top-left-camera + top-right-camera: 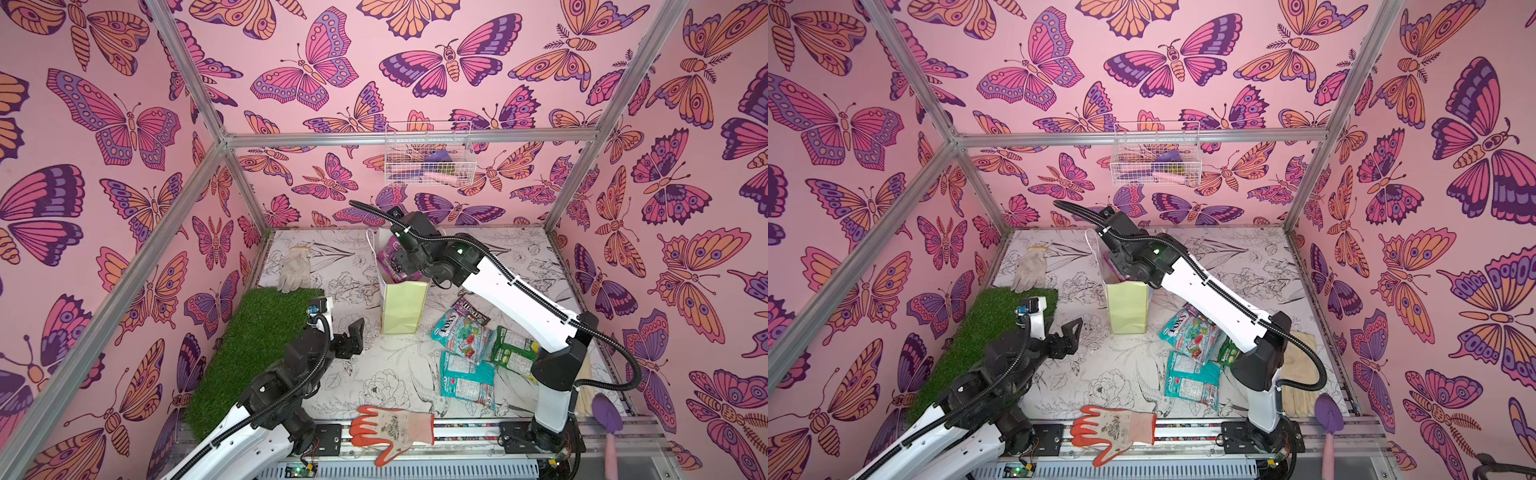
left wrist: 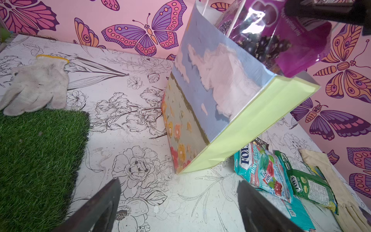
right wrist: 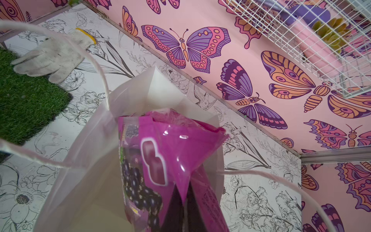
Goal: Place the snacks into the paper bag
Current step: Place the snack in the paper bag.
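The paper bag [image 1: 403, 309] stands upright mid-table, its pale yellow-green front facing the camera in both top views. My right gripper [image 3: 185, 202] hangs over its mouth, shut on the magenta-purple grape packet [image 3: 170, 144], whose lower end dips inside the white interior [image 3: 140, 96]. Right of the bag lie two teal candy bags [image 1: 461, 336] [image 1: 467, 380], a green-and-yellow bag [image 1: 513, 347] and a small dark M&M's packet [image 1: 471, 309]. My left gripper [image 2: 178, 180] is open and empty above the table, to the left of the bag.
A grass mat [image 1: 253, 349] covers the left side, a pale cloth glove [image 1: 295, 268] at its far end. An orange-and-white glove [image 1: 390, 428] lies at the front edge. Pale gloves [image 1: 1300, 374] and a purple trowel [image 1: 606, 411] sit by the right arm's base. A wire basket [image 1: 428, 160] hangs on the back wall.
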Controlling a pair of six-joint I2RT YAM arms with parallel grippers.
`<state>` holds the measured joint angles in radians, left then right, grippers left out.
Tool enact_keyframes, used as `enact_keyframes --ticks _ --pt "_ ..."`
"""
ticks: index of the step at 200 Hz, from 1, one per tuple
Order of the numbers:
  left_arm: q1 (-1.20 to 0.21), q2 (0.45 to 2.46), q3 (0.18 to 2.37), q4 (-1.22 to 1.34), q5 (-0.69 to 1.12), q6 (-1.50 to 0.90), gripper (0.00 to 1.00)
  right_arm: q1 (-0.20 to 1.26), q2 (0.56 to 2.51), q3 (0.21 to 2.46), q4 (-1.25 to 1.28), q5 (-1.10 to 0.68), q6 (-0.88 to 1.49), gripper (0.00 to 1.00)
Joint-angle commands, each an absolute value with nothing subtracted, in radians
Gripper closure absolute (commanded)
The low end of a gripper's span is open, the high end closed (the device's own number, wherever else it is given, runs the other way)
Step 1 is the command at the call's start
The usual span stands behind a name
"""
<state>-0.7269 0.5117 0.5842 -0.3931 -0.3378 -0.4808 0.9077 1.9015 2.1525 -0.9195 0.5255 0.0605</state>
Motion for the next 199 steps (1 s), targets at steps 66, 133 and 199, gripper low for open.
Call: enact_keyframes --ticks 66,133,199 --pt "-0.732 0.505 0.574 -0.41 -0.36 -0.48 0.08 0.876 1.933 2.206 -0.921 0.446 0.13 1.0" --pt "-0.732 0.503 0.577 -0.408 -0.362 -0.479 0.07 0.863 1.949 2.204 -0.933 0.402 0.164 1.0" --pt "-0.732 0.494 0.565 -0.409 -0.362 -0.483 0.07 0.854 1.961 2.197 -0.938 0.376 0.183 1.0"
